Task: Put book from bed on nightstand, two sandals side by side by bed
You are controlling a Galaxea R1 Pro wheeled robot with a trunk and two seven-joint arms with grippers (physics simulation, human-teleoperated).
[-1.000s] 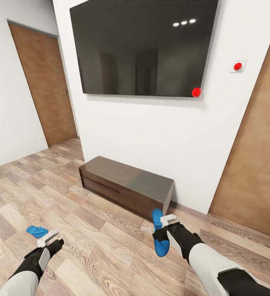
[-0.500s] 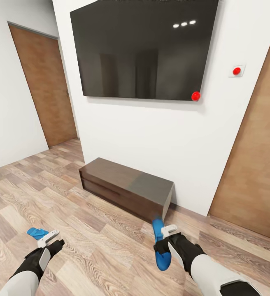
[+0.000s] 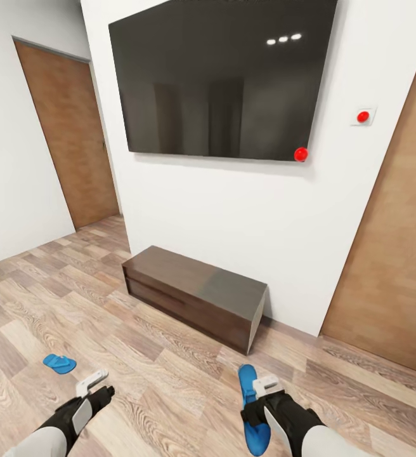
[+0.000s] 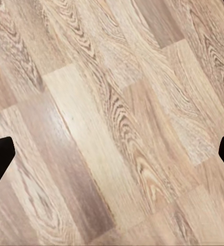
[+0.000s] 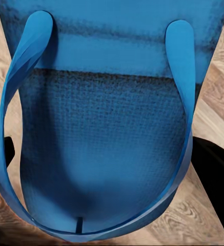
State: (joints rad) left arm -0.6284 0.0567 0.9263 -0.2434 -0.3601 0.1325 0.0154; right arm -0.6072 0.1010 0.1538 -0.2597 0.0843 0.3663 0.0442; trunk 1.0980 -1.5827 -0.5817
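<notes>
Wood-plank floor [image 3: 170,381] — matt grain; held sandal [image 5: 106,128] — rough-textured blue sole.

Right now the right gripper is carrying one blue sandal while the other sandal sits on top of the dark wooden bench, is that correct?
Not quite. The right gripper does hold one blue sandal, but the other sandal lies on the wood floor, well away from the bench; the head view shows this.

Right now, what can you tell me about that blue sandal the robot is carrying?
The held sandal is bright blue, flat, with a long narrow sole. The right wrist view shows a textured footbed and a smooth Y-shaped strap arching over it. It sits clamped in the right pincer, lifted above the wood-plank floor, heel pointing toward the low dark bench.
</notes>
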